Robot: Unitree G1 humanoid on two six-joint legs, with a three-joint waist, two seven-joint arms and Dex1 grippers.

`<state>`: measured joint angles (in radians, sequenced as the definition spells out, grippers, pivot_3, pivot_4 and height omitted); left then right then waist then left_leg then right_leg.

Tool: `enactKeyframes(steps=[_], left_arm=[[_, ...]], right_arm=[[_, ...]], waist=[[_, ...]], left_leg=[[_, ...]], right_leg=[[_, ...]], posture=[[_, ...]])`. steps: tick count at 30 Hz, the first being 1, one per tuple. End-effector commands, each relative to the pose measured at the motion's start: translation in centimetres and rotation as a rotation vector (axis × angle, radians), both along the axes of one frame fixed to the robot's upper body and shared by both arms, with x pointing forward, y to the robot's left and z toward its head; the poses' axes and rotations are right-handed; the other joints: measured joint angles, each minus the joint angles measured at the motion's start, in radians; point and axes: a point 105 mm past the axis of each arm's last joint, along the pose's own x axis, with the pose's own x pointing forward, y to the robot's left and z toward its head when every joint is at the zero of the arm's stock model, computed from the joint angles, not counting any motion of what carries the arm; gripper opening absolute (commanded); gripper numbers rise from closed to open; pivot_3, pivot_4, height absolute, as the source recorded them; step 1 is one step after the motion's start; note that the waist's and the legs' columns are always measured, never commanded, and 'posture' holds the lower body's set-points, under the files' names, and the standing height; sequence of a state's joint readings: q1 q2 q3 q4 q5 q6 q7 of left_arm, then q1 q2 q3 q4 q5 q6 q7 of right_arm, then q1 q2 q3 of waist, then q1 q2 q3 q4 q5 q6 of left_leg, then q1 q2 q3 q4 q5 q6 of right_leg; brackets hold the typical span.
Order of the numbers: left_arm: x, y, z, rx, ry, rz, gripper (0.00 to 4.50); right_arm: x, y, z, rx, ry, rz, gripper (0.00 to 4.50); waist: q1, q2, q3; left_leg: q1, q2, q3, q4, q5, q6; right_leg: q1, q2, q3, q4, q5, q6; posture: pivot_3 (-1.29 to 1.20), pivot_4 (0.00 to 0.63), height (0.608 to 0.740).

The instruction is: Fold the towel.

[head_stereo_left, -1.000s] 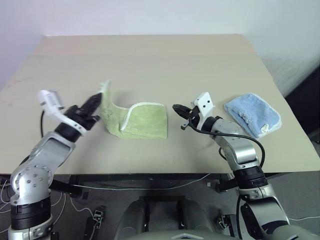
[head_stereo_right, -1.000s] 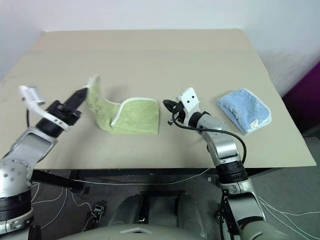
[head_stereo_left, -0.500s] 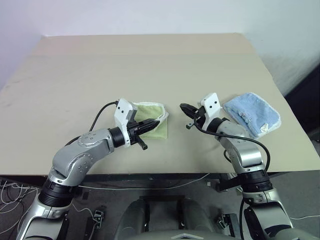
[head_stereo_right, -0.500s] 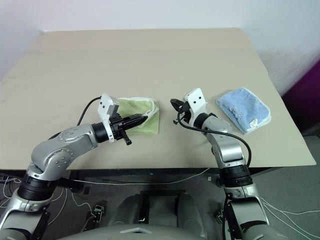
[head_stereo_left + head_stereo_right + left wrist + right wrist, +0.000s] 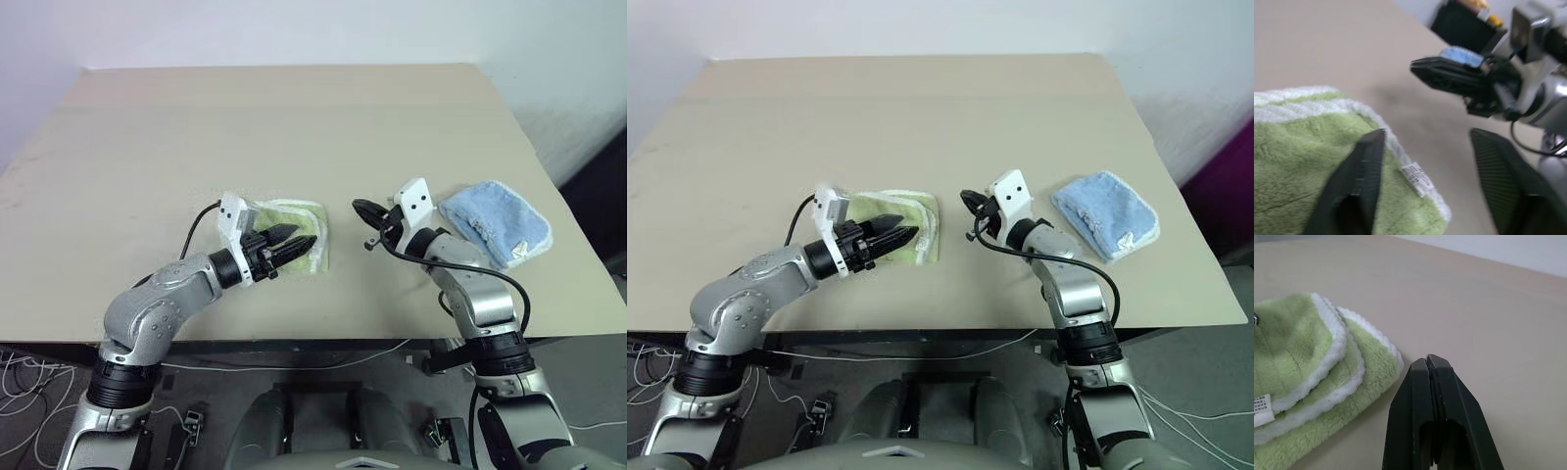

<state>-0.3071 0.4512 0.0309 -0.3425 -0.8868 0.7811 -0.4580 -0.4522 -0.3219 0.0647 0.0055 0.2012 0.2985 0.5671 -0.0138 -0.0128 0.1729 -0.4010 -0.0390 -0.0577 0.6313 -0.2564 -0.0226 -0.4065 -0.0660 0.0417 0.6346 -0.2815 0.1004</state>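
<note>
Item: the towel (image 5: 294, 245), light yellow-green terry with white edging. We find it lying on the table (image 5: 294, 117) as a compact stack of layers, just left of centre and toward the near edge, its long axis running roughly 9 to 3 o'clock.

Left gripper (image 5: 299, 240): we note its fingers standing apart over the towel's top layer, clamped on nothing. One finger lies over the cloth beside the small white tag (image 5: 1417, 179), the other out past the towel's right edge. The towel sits directly beneath and at 9 o'clock of the fingertips, so this is plainly the nearer arm.

Right gripper (image 5: 361, 209): fingers pressed together, empty, poised just off the towel's right edge at about 3 o'clock, pointing toward it, not touching.

Blue folded towel (image 5: 495, 225): well apart at 3 o'clock, beyond the right gripper.

Containers: we see none.

Judgement: the fold looks laid down; any further tidying would fall to the left arm.
</note>
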Motion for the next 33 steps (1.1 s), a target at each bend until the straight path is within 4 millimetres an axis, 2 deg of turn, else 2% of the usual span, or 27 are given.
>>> enactKeyframes(steps=[1, 2, 3, 5, 7, 9, 12, 16, 18, 21, 24, 28, 30, 33], left_arm=[[-0.6, 1.4, 2.3, -0.092, -0.054, 0.038, 4.15], [-0.3, 2.2, 2.8, -0.118, -0.064, 0.077, 4.47], [-0.1, 2.8, 3.1, -0.136, -0.069, 0.104, 4.47], [1.2, 5.4, 4.0, -0.176, -0.087, 0.235, 4.47], [2.9, 7.9, 3.4, -0.073, -0.109, 0.385, 4.47], [3.7, 8.5, 2.6, 0.048, -0.145, 0.425, 4.08], [4.0, 8.1, 2.4, 0.084, -0.178, 0.405, 3.24], [3.8, 6.4, 2.3, 0.070, -0.208, 0.302, 1.81], [3.5, 5.6, 1.7, 0.058, -0.194, 0.252, 1.09], [3.6, 4.7, -0.4, 0.115, -0.156, 0.214, 0.04], [3.9, 4.4, -3.7, 0.235, -0.119, 0.203, 0.04], [3.6, 4.1, -7.0, 0.386, -0.105, 0.166, 0.04], [3.6, 4.2, -7.7, 0.413, -0.104, 0.164, 0.04], [3.7, 4.4, -7.1, 0.367, -0.113, 0.184, 0.04]], right_arm=[[0.0, 0.5, 1.6, 0.015, -0.054, 0.020, 0.00], [0.0, 0.5, 1.8, 0.016, -0.057, 0.021, 0.00], [0.0, 0.5, 1.9, 0.017, -0.059, 0.021, 0.00], [-0.1, 0.8, 2.3, 0.026, -0.068, 0.040, 0.00], [-0.3, 1.7, 3.2, 0.047, -0.084, 0.075, 0.00], [-0.6, 2.7, 3.9, 0.072, -0.088, 0.116, 0.00], [-0.7, 3.6, 4.3, 0.095, -0.078, 0.150, 0.00], [-1.2, 5.9, 4.2, 0.133, -0.028, 0.236, 0.00], [-1.3, 7.1, 2.9, 0.137, 0.041, 0.266, 0.00], [-1.0, 7.8, 0.0, 0.085, 0.144, 0.252, 0.00], [-0.8, 8.0, -3.1, 0.064, 0.266, 0.228, 0.00], [-0.8, 8.0, -5.6, 0.022, 0.329, 0.220, 0.00], [-0.9, 7.9, -5.9, 0.021, 0.336, 0.218, 0.00], [-0.9, 7.7, -5.4, 0.029, 0.300, 0.216, 0.00]], waist=[[0.000, 0.000, 0.000], [0.000, 0.000, 0.000], [0.000, 0.000, 0.000], [0.000, 0.000, 0.000], [0.000, 0.000, 0.000], [-0.002, 0.000, 0.000], [0.001, 0.000, 0.000], [0.001, 0.000, 0.000], [0.000, 0.000, 0.000], [-0.001, 0.000, 0.000], [-0.001, 0.000, 0.000], [-0.001, 0.000, 0.000], [-0.001, 0.000, -0.002], [-0.001, 0.000, -0.002]], left_leg=[[0.000, 0.000, 0.000, 0.000, 0.000, 0.000], [0.000, 0.000, 0.000, 0.000, 0.000, 0.000], [0.000, 0.000, 0.000, 0.000, 0.000, 0.000], [0.000, 0.000, 0.000, 0.000, 0.000, -0.001], [0.000, 0.000, 0.000, 0.000, 0.000, -0.001], [0.000, 0.000, 0.000, 0.000, 0.001, -0.002], [0.000, 0.000, 0.000, 0.000, 0.002, -0.003], [-0.003, -0.001, 0.000, 0.001, 0.002, -0.004], [-0.003, 0.000, 0.000, 0.001, 0.002, -0.004], [-0.003, 0.000, 0.000, 0.001, 0.002, -0.003], [-0.003, 0.000, 0.000, 0.001, 0.002, -0.003], [-0.003, -0.001, 0.000, 0.001, 0.002, -0.003], [-0.003, -0.001, 0.000, 0.001, 0.002, -0.003], [-0.002, -0.001, 0.000, 0.001, 0.002, -0.002]], right_leg=[[0.000, 0.000, 0.000, 0.000, 0.000, 0.000], [0.000, 0.000, 0.000, 0.000, 0.000, 0.000], [0.000, 0.000, 0.000, 0.000, 0.000, 0.000], [0.000, 0.000, 0.000, 0.001, 0.000, 0.000], [0.000, 0.001, 0.000, 0.001, 0.000, 0.000], [-0.001, 0.002, -0.001, 0.002, 0.000, 0.000], [-0.001, 0.002, -0.001, 0.001, 0.000, 0.000], [-0.003, 0.001, -0.002, 0.002, 0.000, 0.000], [-0.003, 0.001, -0.002, 0.002, 0.000, 0.000], [-0.004, 0.001, -0.001, 0.002, 0.000, 0.000], [-0.004, 0.001, -0.001, 0.003, 0.000, 0.000], [-0.005, 0.001, -0.001, 0.003, 0.000, 0.000], [-0.005, 0.001, -0.001, 0.004, 0.000, 0.000], [-0.004, 0.001, -0.001, 0.005, 0.000, 0.000]], posture=[[0.00, 0.150, 0.740], [0.00, 0.150, 0.740], [0.00, 0.150, 0.740], [0.00, 0.150, 0.740], [0.00, 0.150, 0.740], [0.00, 0.150, 0.740], [0.00, 0.150, 0.740], [0.00, 0.150, 0.740], [0.00, 0.150, 0.740], [0.00, 0.150, 0.740], [0.00, 0.150, 0.740], [0.00, 0.150, 0.740], [0.00, 0.150, 0.740], [0.00, 0.150, 0.740]])
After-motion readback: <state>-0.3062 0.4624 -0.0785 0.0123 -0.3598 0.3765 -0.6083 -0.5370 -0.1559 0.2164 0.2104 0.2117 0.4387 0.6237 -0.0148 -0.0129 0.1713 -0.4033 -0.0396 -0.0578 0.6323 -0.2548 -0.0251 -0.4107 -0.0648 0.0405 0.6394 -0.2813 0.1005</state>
